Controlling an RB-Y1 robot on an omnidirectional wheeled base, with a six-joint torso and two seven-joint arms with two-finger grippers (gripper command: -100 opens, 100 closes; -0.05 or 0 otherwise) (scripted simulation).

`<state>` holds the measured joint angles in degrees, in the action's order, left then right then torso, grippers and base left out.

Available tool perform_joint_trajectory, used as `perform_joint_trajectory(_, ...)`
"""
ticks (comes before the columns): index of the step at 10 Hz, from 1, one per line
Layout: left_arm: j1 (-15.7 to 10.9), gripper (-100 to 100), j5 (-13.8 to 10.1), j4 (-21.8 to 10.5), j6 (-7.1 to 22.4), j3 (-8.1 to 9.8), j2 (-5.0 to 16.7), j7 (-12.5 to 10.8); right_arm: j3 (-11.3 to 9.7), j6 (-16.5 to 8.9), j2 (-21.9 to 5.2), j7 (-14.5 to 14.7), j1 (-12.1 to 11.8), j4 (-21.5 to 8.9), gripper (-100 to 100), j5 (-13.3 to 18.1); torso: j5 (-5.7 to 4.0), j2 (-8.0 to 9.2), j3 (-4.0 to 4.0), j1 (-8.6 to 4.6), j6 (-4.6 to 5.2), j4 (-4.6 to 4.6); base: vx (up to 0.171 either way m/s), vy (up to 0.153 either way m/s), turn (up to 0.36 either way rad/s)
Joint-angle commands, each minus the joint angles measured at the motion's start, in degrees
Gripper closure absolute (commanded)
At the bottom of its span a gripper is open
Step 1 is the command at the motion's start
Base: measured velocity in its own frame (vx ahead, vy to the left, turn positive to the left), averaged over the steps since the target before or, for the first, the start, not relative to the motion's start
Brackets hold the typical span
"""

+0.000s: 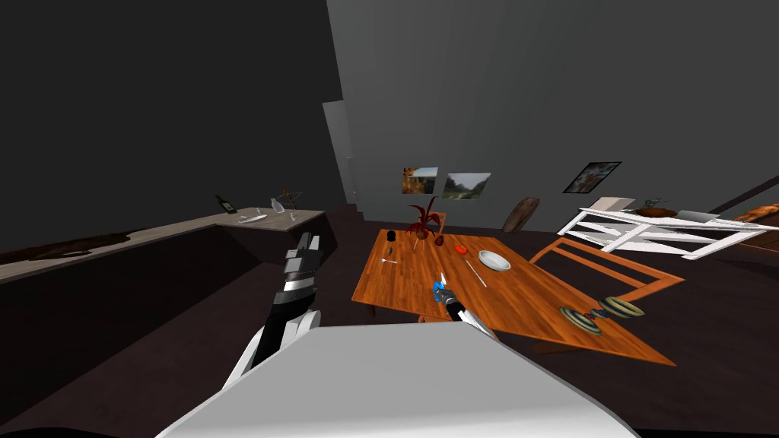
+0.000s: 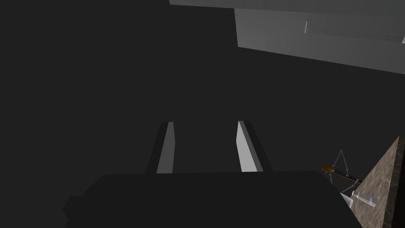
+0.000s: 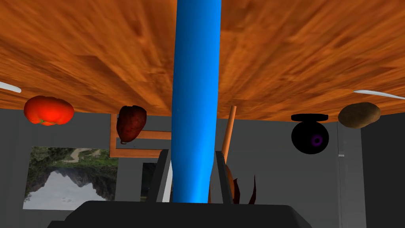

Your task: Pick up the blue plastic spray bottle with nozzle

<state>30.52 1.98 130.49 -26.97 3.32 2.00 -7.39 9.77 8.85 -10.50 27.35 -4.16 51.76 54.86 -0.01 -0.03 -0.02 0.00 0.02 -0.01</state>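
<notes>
The blue spray bottle [image 3: 195, 99] stands as a tall blue column between the fingers of my right gripper [image 3: 192, 152], which press its sides. In the head view the bottle [image 1: 438, 290] is small, over the near edge of the wooden table [image 1: 525, 296], with the right gripper [image 1: 449, 299] shut on it just above my chest. Whether the bottle still touches the tabletop I cannot tell. My left gripper [image 1: 308, 242] is raised to the left of the table, and its fingers [image 2: 245, 146] stand apart with nothing between them.
On the table lie a tomato [image 3: 48, 111], a dark red fruit [image 3: 131, 122], a potato [image 3: 359, 114], a black round object [image 3: 310, 136], a white plate [image 1: 494, 261], cutlery and two striped round shapes side by side. A long counter [image 1: 152, 236] runs along the left. A chair [image 1: 608, 266] stands at the table's right.
</notes>
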Motion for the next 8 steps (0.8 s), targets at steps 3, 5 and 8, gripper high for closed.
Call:
perform_joint_trajectory(3,0.00,0,0.00,0.00,0.00,0.00,0.00,0.00,0.00,0.01,0.00,0.00,0.00,0.00,100,0.00,0.00,0.01,0.00,0.00,0.00,0.00,0.000,0.000,0.000)
perform_joint_trajectory(5,0.00,0,0.00,0.00,0.00,0.00,0.00,0.00,-0.84,-0.71,-1.66,-1.23,0.99,-0.92,100,-1.11,0.00,0.01,0.00,0.00,0.00,0.00,-0.047,0.011,0.065)
perform_joint_trajectory(8,-0.01,0,0.00,0.00,0.00,-0.01,-0.01,0.00,-2.19,-1.88,-3.98,-3.12,2.29,-1.96,100,-2.59,-0.07,0.33,0.15,0.07,-0.02,-0.01,-0.117,0.052,0.081)
